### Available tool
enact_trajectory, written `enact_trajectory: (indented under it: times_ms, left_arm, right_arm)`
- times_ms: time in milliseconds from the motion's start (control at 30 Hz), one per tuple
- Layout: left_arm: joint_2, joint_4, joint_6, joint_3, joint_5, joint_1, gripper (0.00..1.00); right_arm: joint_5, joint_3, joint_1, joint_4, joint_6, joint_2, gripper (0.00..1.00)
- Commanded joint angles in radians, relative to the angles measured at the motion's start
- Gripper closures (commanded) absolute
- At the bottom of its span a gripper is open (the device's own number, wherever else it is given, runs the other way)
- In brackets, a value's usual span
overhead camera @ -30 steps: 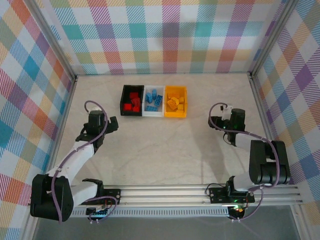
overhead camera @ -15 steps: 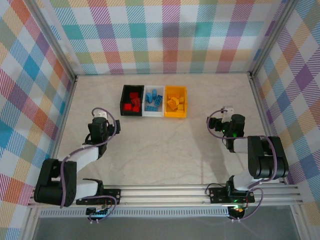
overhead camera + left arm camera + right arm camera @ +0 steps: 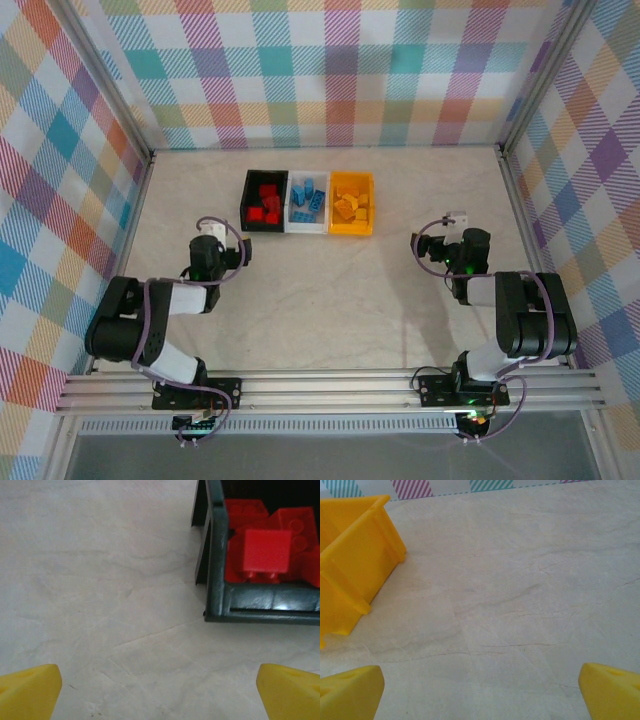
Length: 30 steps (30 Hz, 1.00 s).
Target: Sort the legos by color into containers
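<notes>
Already the legos lie sorted: red bricks point(image 3: 267, 203) in the black bin point(image 3: 248, 205), blue bricks point(image 3: 308, 198) in the white bin point(image 3: 308, 229), yellow-orange bricks point(image 3: 350, 207) in the yellow-orange bin point(image 3: 351, 233), with the three bins touching in a row. The left claw point(image 3: 238, 252) hangs over the bare tabletop point(image 3: 330, 300), spread wide and empty, the black bin just ahead to its right. The right claw point(image 3: 421, 245), likewise spread and empty, has the yellow-orange bin ahead to its left.
</notes>
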Motion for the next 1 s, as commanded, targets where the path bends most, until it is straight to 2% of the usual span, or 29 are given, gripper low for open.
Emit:
enact_trajectory:
  times_ms: [0,967]
  left_arm:
    - [0.015,0.034,-0.03,0.033,0.019,0.044,0.0]
    - [0.015,0.04,-0.029,0.03,0.018,0.044,0.0]
  right_arm:
    - [-0.001,0.005,0.003,0.045,-0.009,0.005,0.0]
    - [0.005,0.005,0.004,0.043,-0.01,0.003,0.0]
